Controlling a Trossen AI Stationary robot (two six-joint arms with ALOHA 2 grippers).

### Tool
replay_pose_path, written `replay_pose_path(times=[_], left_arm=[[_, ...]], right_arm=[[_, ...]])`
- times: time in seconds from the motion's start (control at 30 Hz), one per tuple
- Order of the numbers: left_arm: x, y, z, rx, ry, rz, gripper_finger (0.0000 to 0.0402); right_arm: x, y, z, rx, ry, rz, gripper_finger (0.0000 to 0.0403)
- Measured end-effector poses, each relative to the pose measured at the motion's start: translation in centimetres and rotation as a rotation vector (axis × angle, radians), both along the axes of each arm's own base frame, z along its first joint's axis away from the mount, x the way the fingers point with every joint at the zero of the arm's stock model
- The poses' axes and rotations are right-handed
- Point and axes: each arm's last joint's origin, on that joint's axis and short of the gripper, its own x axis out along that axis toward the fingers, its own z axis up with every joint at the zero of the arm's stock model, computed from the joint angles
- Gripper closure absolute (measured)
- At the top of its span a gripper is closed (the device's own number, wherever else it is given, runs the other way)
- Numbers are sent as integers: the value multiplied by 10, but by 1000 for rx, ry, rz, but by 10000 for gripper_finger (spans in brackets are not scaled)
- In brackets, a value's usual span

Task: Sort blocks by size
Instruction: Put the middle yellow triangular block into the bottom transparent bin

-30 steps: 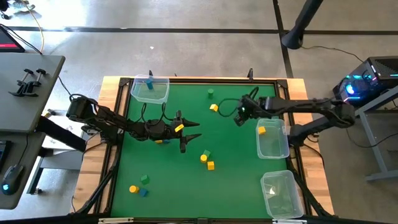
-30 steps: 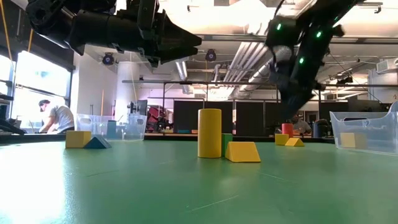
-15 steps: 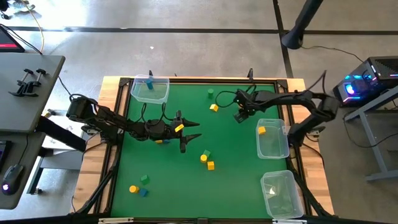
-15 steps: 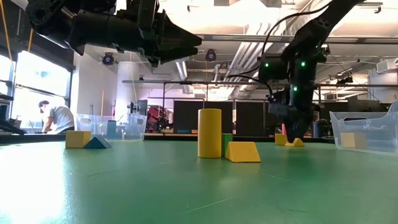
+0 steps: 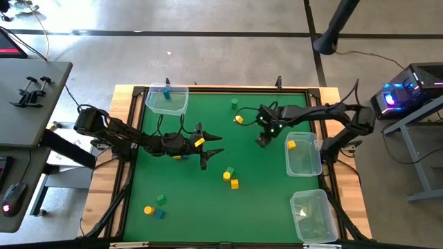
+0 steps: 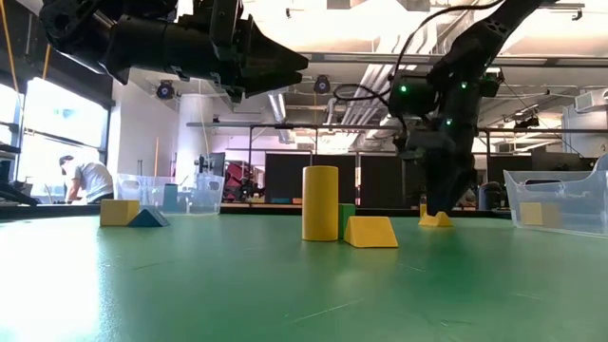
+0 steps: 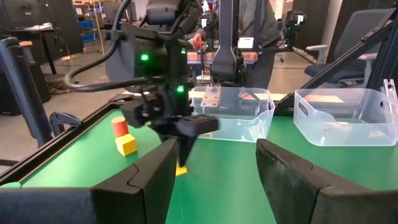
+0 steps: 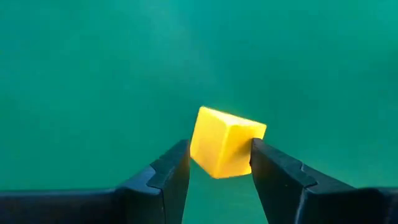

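My right gripper point(image 5: 261, 142) points down at the table's far right part, its fingers around a small yellow block point(image 8: 225, 149) on the green mat; the block also shows in the low view point(image 6: 436, 219). My left gripper point(image 5: 213, 145) waits open and empty above the middle of the table. Other blocks rest on the mat: a yellow and a red one point(image 7: 127, 145) beyond, a green one point(image 5: 234, 104), a yellow cylinder point(image 6: 320, 203) with a yellow wedge point(image 6: 370, 231), and a few at the near left point(image 5: 154, 207). My right gripper has the yellow block between its two part-open fingers, one by the block's side edge point(image 8: 194, 152) and one by the opposite face point(image 8: 249, 144). The fingers come from above, pointing down. The block sits turned askew between them, its underside on the mat point(image 6: 436, 224).
Clear tubs stand at the far left point(image 5: 167, 99) with a blue block inside, at the right edge point(image 5: 303, 162) with a yellow block inside, and at the near right point(image 5: 310, 216). A wooden frame point(image 5: 332, 93) borders the mat. A yellow and a blue block point(image 5: 181, 158) lie under my left arm.
My right gripper has come down from above the table and moved a little toward the near edge and the left, onto the yellow block. My left arm has kept still.
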Motion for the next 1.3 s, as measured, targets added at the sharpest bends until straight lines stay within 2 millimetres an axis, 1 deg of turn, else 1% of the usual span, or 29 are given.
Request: replay_pose_path(times=[0.07, 0.2, 0.37, 0.47, 0.7, 0.77, 0.87, 0.97, 1.13, 1.3], left_arm=[[0, 0, 0, 0, 0, 0, 195], [0, 0, 0, 0, 0, 0, 195], [0, 0, 0, 0, 0, 0, 195], [0, 0, 0, 0, 0, 0, 195], [0, 0, 0, 0, 0, 0, 195], [0, 0, 0, 0, 0, 0, 195], [0, 0, 0, 0, 0, 0, 195], [0, 0, 0, 0, 0, 0, 195], [0, 0, 0, 0, 0, 0, 195], [0, 0, 0, 0, 1, 0, 195]], right_arm=[[1, 4, 0, -6, -12, 95, 242], [4, 11, 0, -80, -25, 345, 242], [6, 19, 0, -200, 1, 547, 237], [7, 21, 0, -246, 16, 617, 218], [8, 20, 0, -346, 21, 807, 150], [9, 20, 0, -367, 20, 879, 142], [9, 20, 0, -393, 13, 979, 140], [10, 20, 0, -404, -10, 1042, 140], [11, 21, 0, -394, -43, 1079, 140], [11, 21, -8, -372, -20, 1106, 140]])
